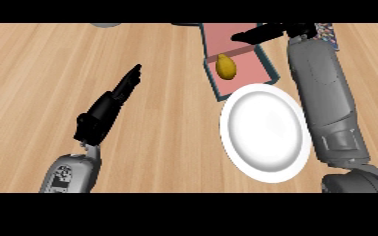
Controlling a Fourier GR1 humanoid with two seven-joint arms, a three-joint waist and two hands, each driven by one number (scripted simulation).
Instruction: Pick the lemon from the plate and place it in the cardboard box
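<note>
Nearest, the left hand (103,112) rests over the bare wooden counter (59,70), its black fingers straight and relaxed, holding nothing. To its right sits the round white plate (266,130), with nothing on it. Beyond the plate lies the shallow cardboard box with a pink floor and dark rim (247,67), and the yellow oval lemon (226,67) rests inside it, near the left wall. Farther still, the right hand (269,32) hovers over the box's far end, fingers extended and apart from the lemon, grasping nothing. By this showing the placement looks done; only drawing the arm clear seems left.
</note>
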